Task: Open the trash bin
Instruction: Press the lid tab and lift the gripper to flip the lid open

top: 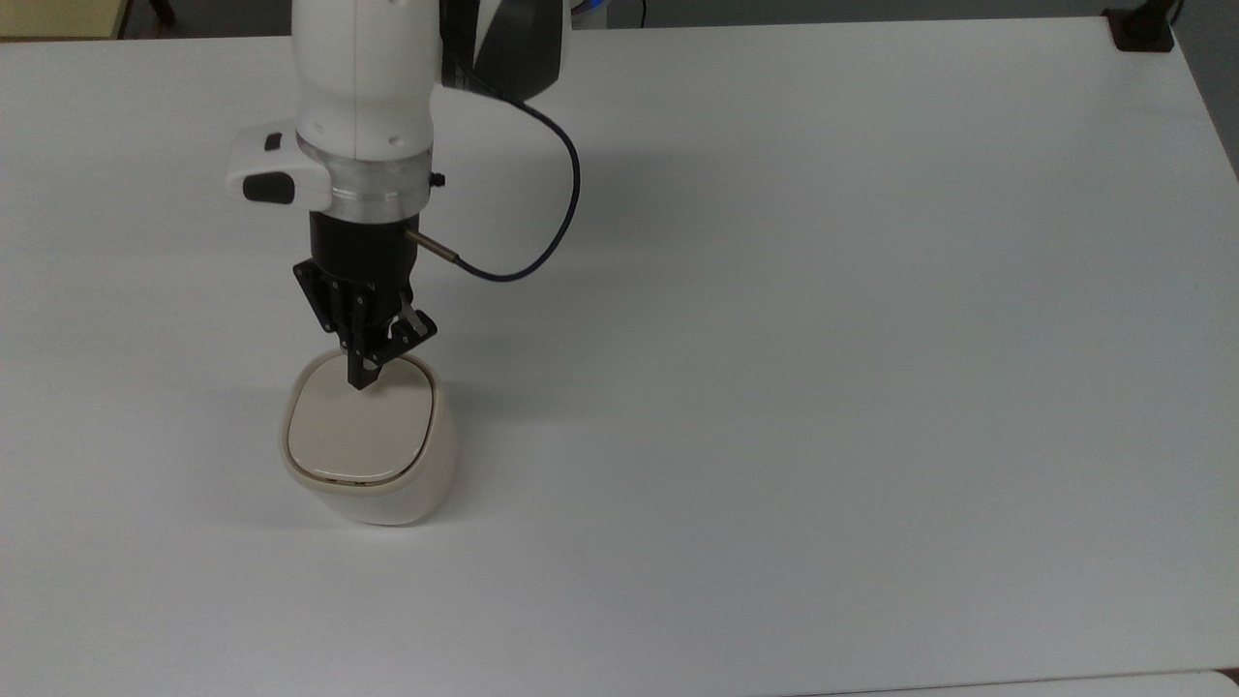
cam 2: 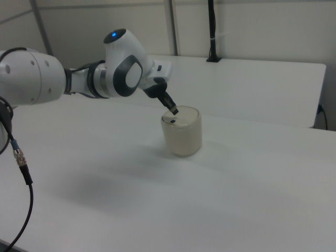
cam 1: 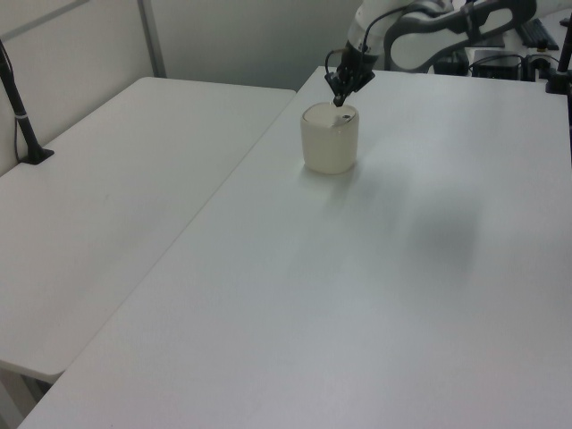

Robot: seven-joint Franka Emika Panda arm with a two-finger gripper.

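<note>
- Trash bin (top: 373, 450) stands upright on the white table (top: 823, 339), toward the top view's left and nearer its bottom edge; in the left view it (cam 1: 330, 143) sits toward the far end of the table (cam 1: 357, 295).
- Its lid (top: 356, 426) lies flat and closed, the same cream colour as the body.
- A small black latch (cam 2: 171, 121) shows in the right view on the lid's rim, on the side facing the arm.
- The gripper (top: 364, 379) points down over the bin's far edge in the top view, its tip right at the spot where the latch sits; I cannot tell whether it actually touches.
- Its fingers come to one narrow point, closed together with nothing between them.
- In the right view the gripper (cam 2: 174, 111) slants down from the right view's left, its tip just above the latch.
- A dark cable (top: 542, 194) loops from the wrist above the table.
- A second white table (cam 1: 107, 206) stands alongside on the left view's left.
</note>
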